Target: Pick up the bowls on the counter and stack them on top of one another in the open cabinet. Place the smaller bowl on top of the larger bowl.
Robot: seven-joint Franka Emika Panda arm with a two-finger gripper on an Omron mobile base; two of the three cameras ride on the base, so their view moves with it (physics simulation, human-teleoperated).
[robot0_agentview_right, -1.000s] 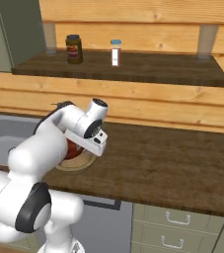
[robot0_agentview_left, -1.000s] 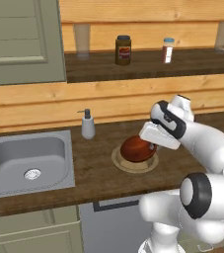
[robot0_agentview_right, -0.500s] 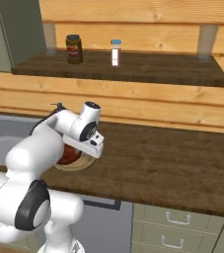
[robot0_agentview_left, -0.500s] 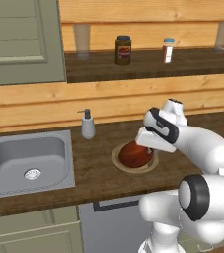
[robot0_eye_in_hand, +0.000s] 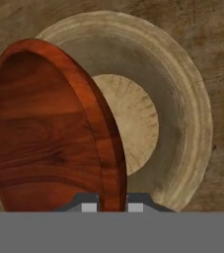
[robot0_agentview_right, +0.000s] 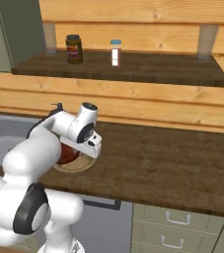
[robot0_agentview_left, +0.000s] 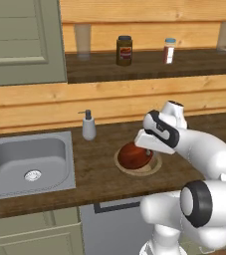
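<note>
Lowered since before, hand (robot0_eye_in_hand: 111,206) pinches smaller bowl's (robot0_eye_in_hand: 49,133) rim, tilted inside larger bowl (robot0_eye_in_hand: 182,99).

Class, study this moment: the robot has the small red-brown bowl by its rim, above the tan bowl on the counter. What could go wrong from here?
1. The end effector pinches only the thin rim of the smaller bowl, which hangs tilted; it might swivel or slip.
2. The larger bowl lies directly beneath on the counter, so a dropped bowl would likely strike it.

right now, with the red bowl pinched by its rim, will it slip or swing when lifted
Likely stiff: the red bowl looks like solid glossy wood. That gloss may let the rim slip in the tool. Held at one edge and tilted over the tan bowl, it could swing.
</note>
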